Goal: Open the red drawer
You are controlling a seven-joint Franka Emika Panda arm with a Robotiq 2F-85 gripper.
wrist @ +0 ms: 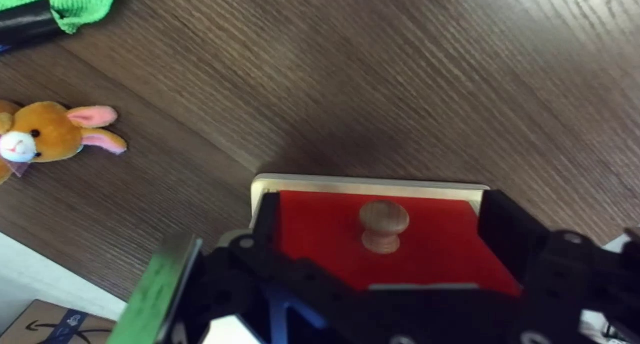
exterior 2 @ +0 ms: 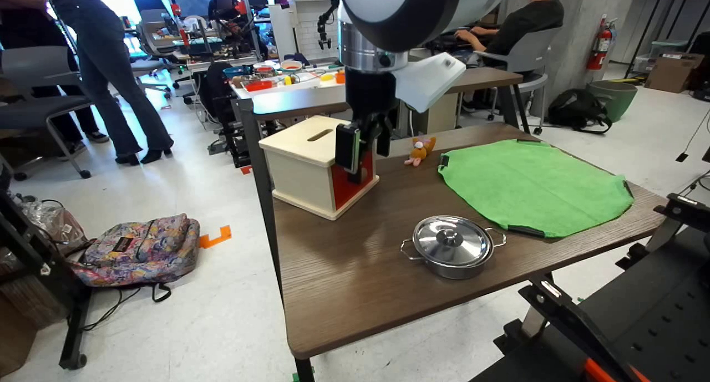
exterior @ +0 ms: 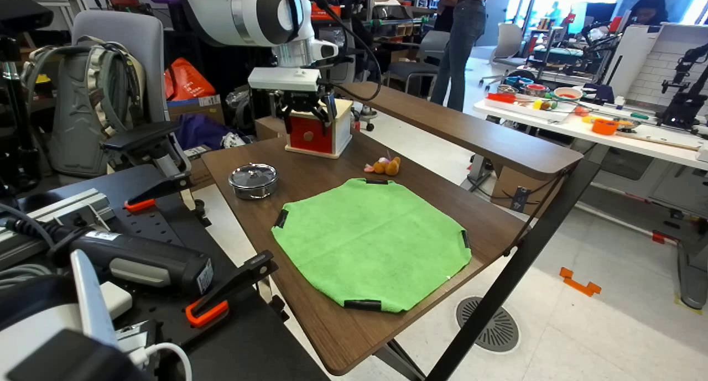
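The red drawer (exterior: 321,144) is the red front of a light wooden box with a slotted tan top. Its front looks flush with the box in an exterior view (exterior 2: 344,187). In the wrist view the red front (wrist: 430,234) faces the camera, with a round wooden knob (wrist: 384,216) near its middle. My gripper (exterior: 307,121) hangs in front of the drawer face in both exterior views (exterior 2: 367,161). In the wrist view the jaws (wrist: 381,206) stand wide apart, one on each side of the knob, with nothing between them touching. Contact with the drawer face cannot be told.
A lidded metal pot (exterior 2: 452,240) stands near the box. A small plush rabbit (wrist: 45,132) lies beside the box, near a green cloth (exterior: 370,243) clipped on the table (exterior 2: 355,310). A brown tabletop (exterior: 442,121) runs behind. A black bench (exterior: 238,337) stands along one side.
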